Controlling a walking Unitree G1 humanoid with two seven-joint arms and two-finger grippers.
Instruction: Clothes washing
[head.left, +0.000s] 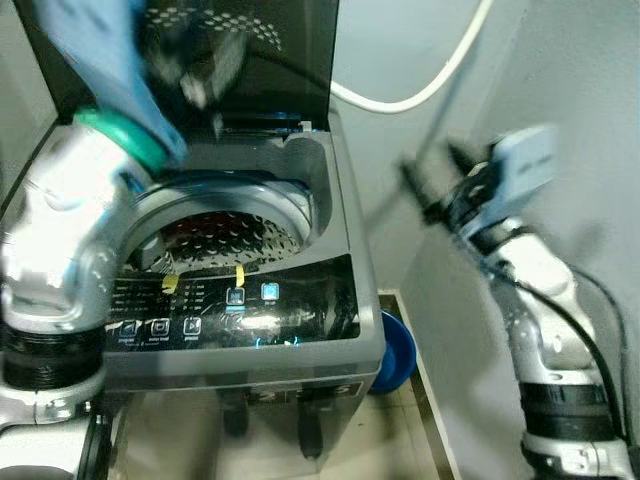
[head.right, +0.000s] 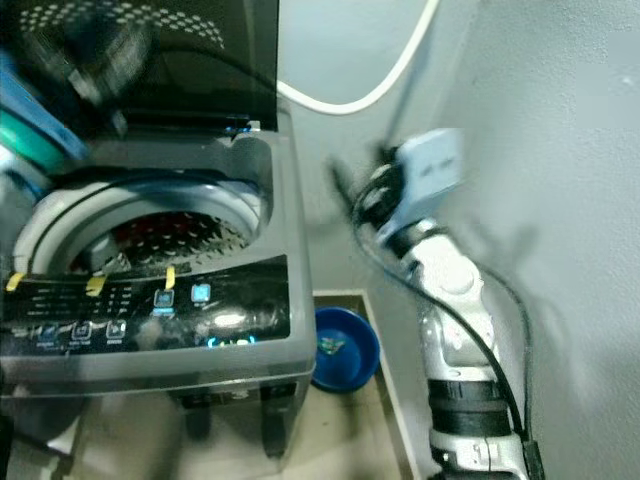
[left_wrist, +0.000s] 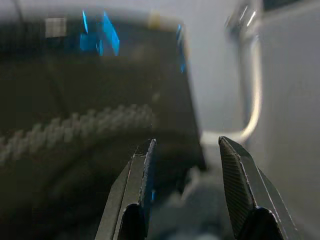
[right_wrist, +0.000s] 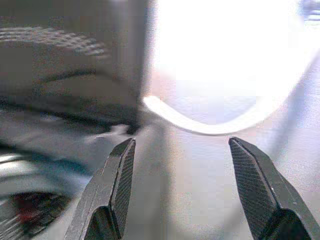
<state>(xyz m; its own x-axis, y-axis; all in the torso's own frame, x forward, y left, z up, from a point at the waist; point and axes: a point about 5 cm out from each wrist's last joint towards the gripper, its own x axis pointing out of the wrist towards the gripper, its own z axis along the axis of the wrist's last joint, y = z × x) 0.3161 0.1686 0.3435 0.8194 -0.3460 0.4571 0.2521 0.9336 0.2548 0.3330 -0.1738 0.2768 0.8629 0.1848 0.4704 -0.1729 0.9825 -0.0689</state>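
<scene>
Blue basin (head.right: 345, 348) beside open washing machine (head.left: 300, 300)

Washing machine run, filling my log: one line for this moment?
washing machine: lid up | drum: open | left gripper: open, raised | right gripper: open, beside machine

Home laundry corner: open top-load washing machine (head.left: 250, 290), white hose (head.left: 420, 85) on grey wall, blue basin (head.right: 345, 348) on tiled floor (head.right: 340, 430).

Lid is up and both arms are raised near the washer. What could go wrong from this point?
1. The left gripper, open, hangs close to the raised lid over the drum; a swing could knock the lid down.
2. The right gripper, open, is raised near the white hose by the wall; it might snag it.
3. The blue basin lies on the floor beside the washing machine, a stepping hazard.
</scene>
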